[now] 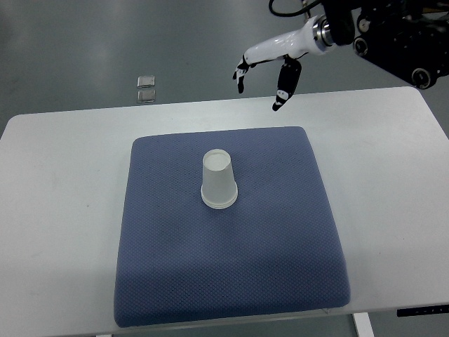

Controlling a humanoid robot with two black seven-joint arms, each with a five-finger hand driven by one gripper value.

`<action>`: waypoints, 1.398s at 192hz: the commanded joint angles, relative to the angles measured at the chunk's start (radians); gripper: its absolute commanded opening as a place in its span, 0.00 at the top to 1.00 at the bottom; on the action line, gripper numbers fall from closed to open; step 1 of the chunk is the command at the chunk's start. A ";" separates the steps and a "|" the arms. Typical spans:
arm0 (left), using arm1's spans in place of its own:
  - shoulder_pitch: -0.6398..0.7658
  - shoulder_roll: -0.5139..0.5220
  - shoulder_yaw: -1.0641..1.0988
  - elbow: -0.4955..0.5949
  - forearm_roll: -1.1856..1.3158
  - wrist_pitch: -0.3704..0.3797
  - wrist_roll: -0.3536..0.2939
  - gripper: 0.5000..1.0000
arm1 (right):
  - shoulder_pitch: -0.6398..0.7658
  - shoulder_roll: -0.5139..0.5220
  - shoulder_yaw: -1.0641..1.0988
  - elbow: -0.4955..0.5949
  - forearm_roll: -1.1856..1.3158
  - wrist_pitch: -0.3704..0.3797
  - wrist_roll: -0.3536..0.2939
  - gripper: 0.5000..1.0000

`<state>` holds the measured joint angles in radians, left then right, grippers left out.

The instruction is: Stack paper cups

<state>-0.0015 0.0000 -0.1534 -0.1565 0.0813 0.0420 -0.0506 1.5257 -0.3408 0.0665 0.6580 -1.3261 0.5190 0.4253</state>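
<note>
Cups [219, 180] stand upside down near the middle of the blue mat [168, 281], which lies on the white worktop [56, 210]. I see what looks like one stack, wide rim down on the mat and closed bottom up; I cannot tell how many cups are nested in it. Its long axis is upright, with a small lean toward the far side.

My right hand [270, 70] hangs above the far edge of the worktop, beyond the mat, with the arm coming from the upper right corner. The fingers are spread and point down, and they hold nothing. From the hand, the cups lie toward me and a little to the left, well apart. The left arm is not visible, so the right hand is the only one near. I judge that the stacking is probably already done.
</note>
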 commanded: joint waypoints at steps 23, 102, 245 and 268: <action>0.000 0.000 0.000 0.000 0.000 -0.001 0.000 0.00 | -0.065 -0.007 0.196 -0.127 0.240 -0.062 -0.011 0.19; 0.000 0.000 0.000 0.000 0.000 0.001 0.000 0.00 | -0.315 0.012 0.223 -0.199 0.889 -0.254 -0.011 0.19; 0.000 0.000 0.000 0.000 0.000 -0.001 0.000 0.00 | -0.553 0.131 0.237 -0.241 1.645 -0.280 -0.042 0.19; 0.000 0.000 0.000 0.000 0.000 0.001 0.000 0.00 | -0.561 0.149 0.237 -0.241 1.645 -0.290 -0.034 0.17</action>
<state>-0.0016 0.0000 -0.1534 -0.1565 0.0813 0.0418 -0.0506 0.9705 -0.2056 0.3038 0.4173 0.3163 0.2373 0.3847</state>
